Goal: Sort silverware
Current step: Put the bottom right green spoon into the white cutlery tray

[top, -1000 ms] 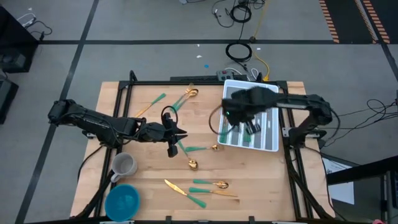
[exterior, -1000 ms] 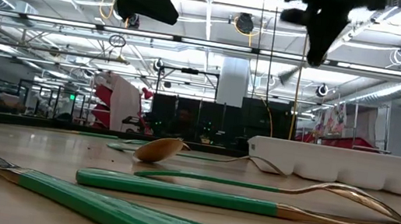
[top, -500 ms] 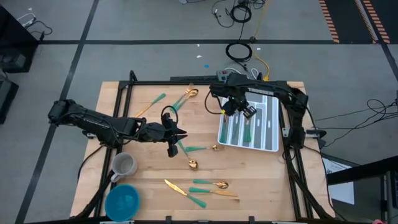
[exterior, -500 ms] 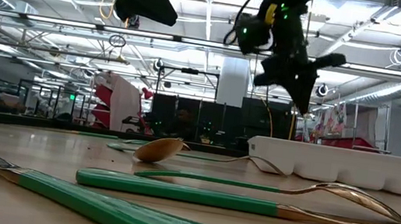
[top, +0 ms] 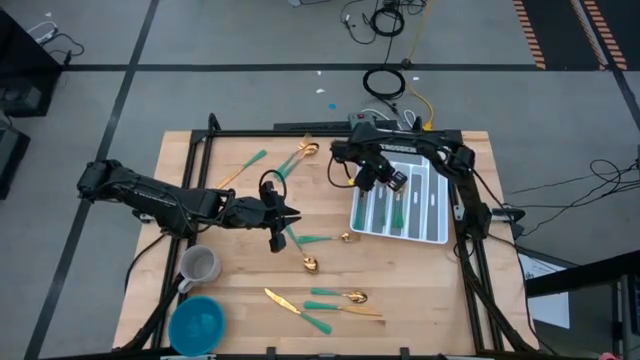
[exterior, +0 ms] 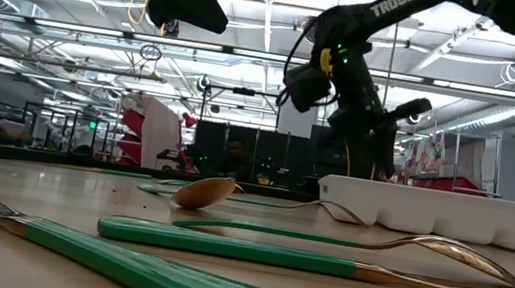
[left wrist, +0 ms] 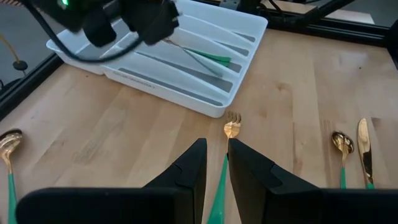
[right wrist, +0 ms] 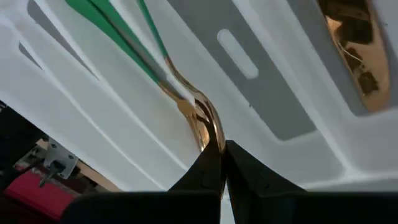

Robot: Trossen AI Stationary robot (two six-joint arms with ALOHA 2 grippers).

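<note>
- High view: left gripper [top: 281,222] sits mid-table, above the teal handle of a fork [top: 322,239] lying flat, gold head toward the white tray [top: 432,232]. Whether the fingers pinch the handle, cannot tell from here.
- High view: right gripper [top: 385,178] hangs over the tray's far-left corner. Teal handles show in the tray's slots. Loose silverware: a pair [top: 296,157] near the far edge, a spoon [top: 311,264] by the fork, a cluster [top: 325,303] at the near edge. Grey mug [top: 200,265] and blue bowl [top: 197,322] at the near-left corner.
- Low view: right arm [exterior: 351,87] reaches down behind the tray [exterior: 449,214]. Spoon [exterior: 202,192] and long green handles [exterior: 223,245] lie flat on the table [exterior: 49,191] in front.
- Left wrist view: the fork's [left wrist: 225,163] handle runs into the narrow gap between the two dark fingers [left wrist: 250,171]; contact not clear, so grip cannot be told.
- Right wrist view: right gripper's [right wrist: 222,163] fingers pressed together, tips just at the gold ends of silverware [right wrist: 199,118] lying in a tray [right wrist: 280,93] slot; a grip on it cannot be made out.
</note>
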